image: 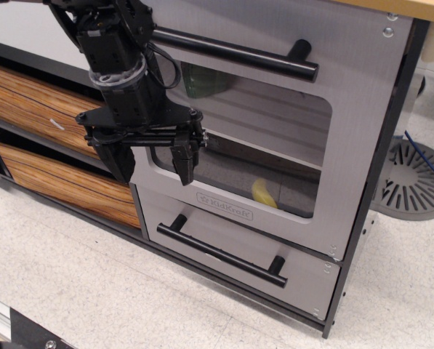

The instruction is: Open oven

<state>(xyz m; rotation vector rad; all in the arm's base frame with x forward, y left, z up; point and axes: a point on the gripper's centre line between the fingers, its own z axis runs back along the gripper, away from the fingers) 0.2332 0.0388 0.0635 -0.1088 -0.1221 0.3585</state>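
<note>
The grey oven fills the middle of the view. Its door has a rounded clear window, a long black bar handle along the top and a logo below the window. The door looks shut, flat against the frame. My black gripper hangs in front of the door's lower left part, well below the handle and left of its middle. Its fingers point down, spread apart and empty.
A smaller grey windowless drawer with a black handle sits under the oven door. Two wood-grain drawers are at the left. A yellow item and a green item show behind the window. A round grey base stands on the floor at right.
</note>
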